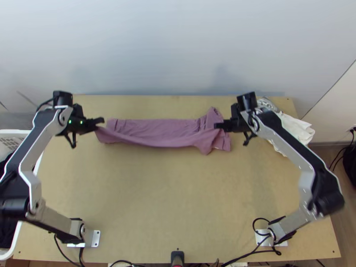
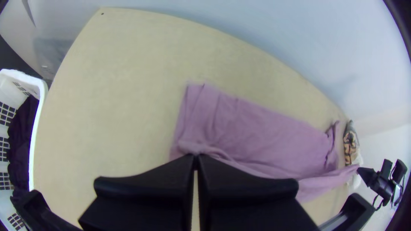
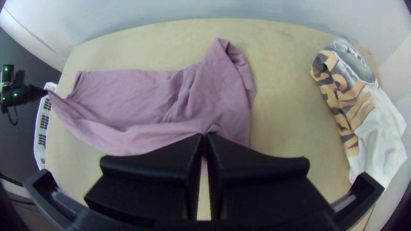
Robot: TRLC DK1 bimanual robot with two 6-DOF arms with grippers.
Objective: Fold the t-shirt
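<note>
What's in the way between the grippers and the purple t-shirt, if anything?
Nothing visible: the left gripper and right gripper are both shut on the t-shirt. The white cloth lies off to the side, beyond the right gripper.

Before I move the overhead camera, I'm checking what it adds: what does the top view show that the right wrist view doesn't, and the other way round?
Top view: the left base, the right base and dark cloth in the basket.
Right wrist view: an orange-and-black pattern.
Both: the basket, and the mauve t-shirt held by the left pincer and right pincer.
</note>
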